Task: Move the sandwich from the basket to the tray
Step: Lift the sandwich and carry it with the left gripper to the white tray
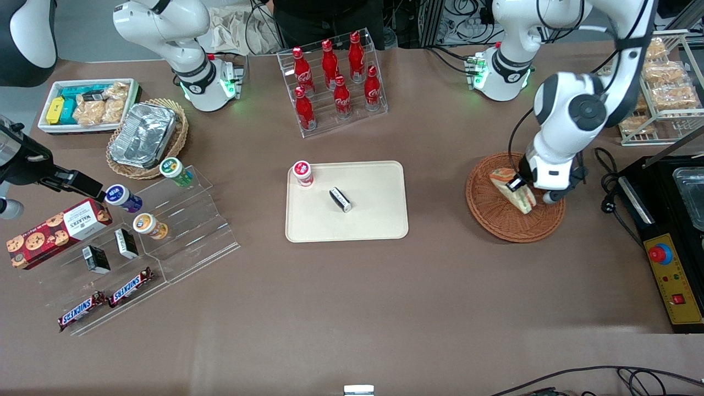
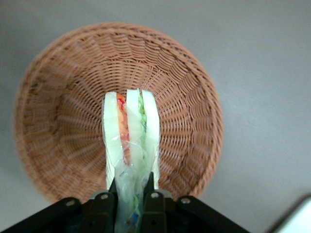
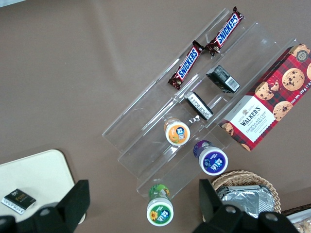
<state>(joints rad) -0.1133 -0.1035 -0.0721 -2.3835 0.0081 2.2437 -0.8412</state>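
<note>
— Sandwich (image 2: 130, 132) first: how did it look?

— It was a triangular wedge, three pale bread slices standing on edge with orange, red and green filling between them, wrapped in clear film. It sat over the reddish-brown basket (image 1: 495, 212), roughly at the middle of it; whether it was touching the weave or was just clear of it, I could not tell.

— And the claw?

— The gripper (image 2: 131, 191) was directly above the basket, its two black fingers (image 2: 150, 190) pressed in on the wrapped end of the wedge, clamped on it.

— Where was the tray (image 1: 379, 220)?

— It lay flat at the middle of the table, well apart from the basket toward the parked arm's end. Two things already lay on it: a small red-lidded cup (image 1: 302, 172) at the corner farther from the front camera, and a small black packet (image 1: 340, 199) near its middle. The rest of its surface was bare.

— Anything between basket and tray?

— Only brown tabletop. A clear rack of red cola bottles (image 1: 335, 82) stood farther from the front camera than the tray, and a black machine with a red button (image 1: 660, 254) sat beside the basket at the working arm's end.
</note>
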